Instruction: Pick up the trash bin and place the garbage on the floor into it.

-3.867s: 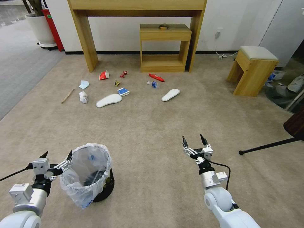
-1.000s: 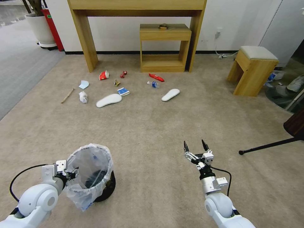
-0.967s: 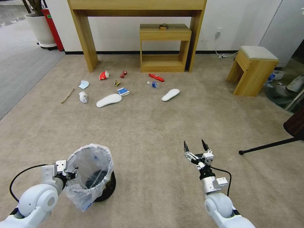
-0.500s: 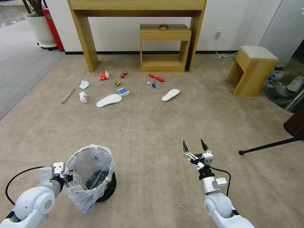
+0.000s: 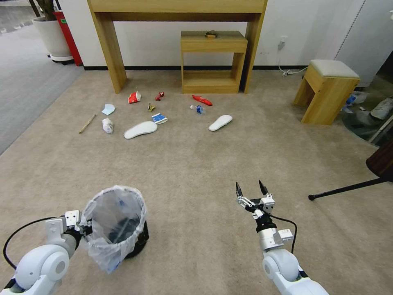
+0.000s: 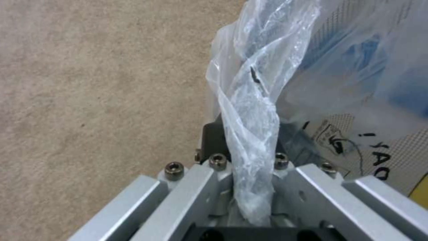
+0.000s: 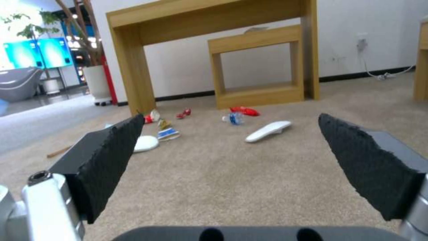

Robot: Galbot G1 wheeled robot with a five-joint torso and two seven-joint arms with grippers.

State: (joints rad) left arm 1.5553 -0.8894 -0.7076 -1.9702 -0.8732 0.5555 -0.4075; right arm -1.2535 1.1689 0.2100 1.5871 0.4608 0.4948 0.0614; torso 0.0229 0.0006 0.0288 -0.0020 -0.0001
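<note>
The trash bin [image 5: 123, 229], black with a clear bag [image 6: 254, 100] over its rim, stands close in front on the left of the beige floor [image 5: 196, 164], leaning a little. My left gripper [image 5: 84, 221] is shut on the bagged rim; the left wrist view shows the plastic pinched in my left gripper [image 6: 248, 157]. My right gripper [image 5: 249, 189] hovers open and empty over the carpet. The garbage lies farther ahead: red cup [image 5: 134, 97], red wrappers [image 5: 202, 100], carton [image 5: 160, 119], bottle [image 5: 197, 109], crumpled paper [image 5: 107, 125], mask [image 5: 108, 109], stick [image 5: 87, 123], two slippers [image 5: 140, 130] [image 7: 269, 131].
A tall wooden table [image 5: 176, 12] and a low wooden shelf [image 5: 213, 61] stand against the wall behind the litter. A wooden stool [image 5: 327, 92] is at the right, a black stand leg [image 5: 348, 188] beyond my right arm. A white plant pot [image 5: 51, 37] sits on grey carpet [image 5: 24, 82] far left.
My left gripper, open beside the bin at first, has shut on its bagged rim and drawn back slightly, tipping the bin. The right gripper stays open, barely shifted.
</note>
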